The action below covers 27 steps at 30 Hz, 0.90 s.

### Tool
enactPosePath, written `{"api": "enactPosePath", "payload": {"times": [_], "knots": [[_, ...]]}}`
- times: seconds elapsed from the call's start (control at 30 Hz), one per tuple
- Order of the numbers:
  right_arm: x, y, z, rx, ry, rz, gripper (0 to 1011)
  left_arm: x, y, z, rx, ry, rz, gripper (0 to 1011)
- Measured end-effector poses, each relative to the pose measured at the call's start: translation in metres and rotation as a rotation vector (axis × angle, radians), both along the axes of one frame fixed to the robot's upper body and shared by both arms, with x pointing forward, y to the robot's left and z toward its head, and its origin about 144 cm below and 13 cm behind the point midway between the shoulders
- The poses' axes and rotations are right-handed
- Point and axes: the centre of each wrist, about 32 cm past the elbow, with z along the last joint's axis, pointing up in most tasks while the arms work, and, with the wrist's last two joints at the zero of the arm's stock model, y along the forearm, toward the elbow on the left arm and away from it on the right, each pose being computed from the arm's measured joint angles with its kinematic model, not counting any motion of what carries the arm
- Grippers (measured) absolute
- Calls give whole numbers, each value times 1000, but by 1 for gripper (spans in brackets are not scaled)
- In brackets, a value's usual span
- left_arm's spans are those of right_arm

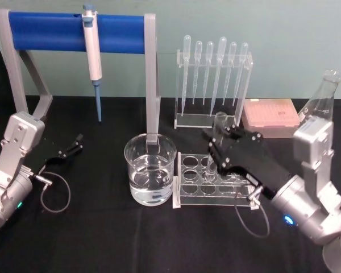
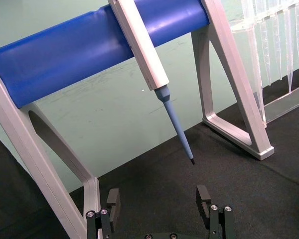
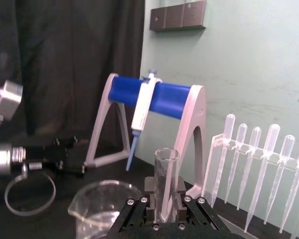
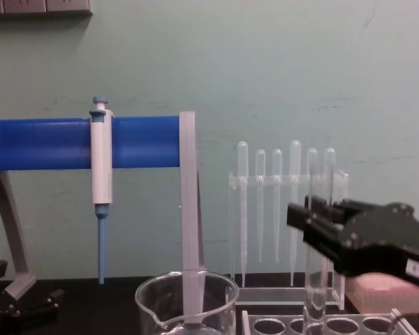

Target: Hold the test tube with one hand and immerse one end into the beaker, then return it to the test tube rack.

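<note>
The test tube (image 1: 220,121) stands upright, gripped on both sides by the black fingers of my right gripper (image 1: 216,149). In the right wrist view the clear tube (image 3: 165,181) rises between the pads (image 3: 149,191), open rim up. From the chest, the tube (image 4: 317,279) has its lower end at the top of the clear rack (image 4: 349,325). The beaker (image 1: 150,169), part full of water, stands left of the rack, about a hand's width from the tube; its spout faces away from my right gripper (image 3: 165,199). My left gripper (image 1: 73,147) rests open at the far left.
A blue-barred stand (image 1: 74,31) with a hanging pipettor (image 1: 92,54) rises behind the beaker. A clear holder of plastic pipettes (image 1: 213,79), a pink tip box (image 1: 270,114) and a glass flask (image 1: 324,96) stand at the back right. Cable loops lie on the black table (image 1: 102,239).
</note>
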Motion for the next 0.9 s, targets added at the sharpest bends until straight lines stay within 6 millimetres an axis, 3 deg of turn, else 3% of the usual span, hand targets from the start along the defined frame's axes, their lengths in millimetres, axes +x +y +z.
{"api": "enactPosePath", "payload": {"times": [0.53,0.9], "knots": [[13,-4,62,19,92,33,225,0,0,0,0,0,0,1000],[14,-4,66,5,99,37,225,0,0,0,0,0,0,1000]]}}
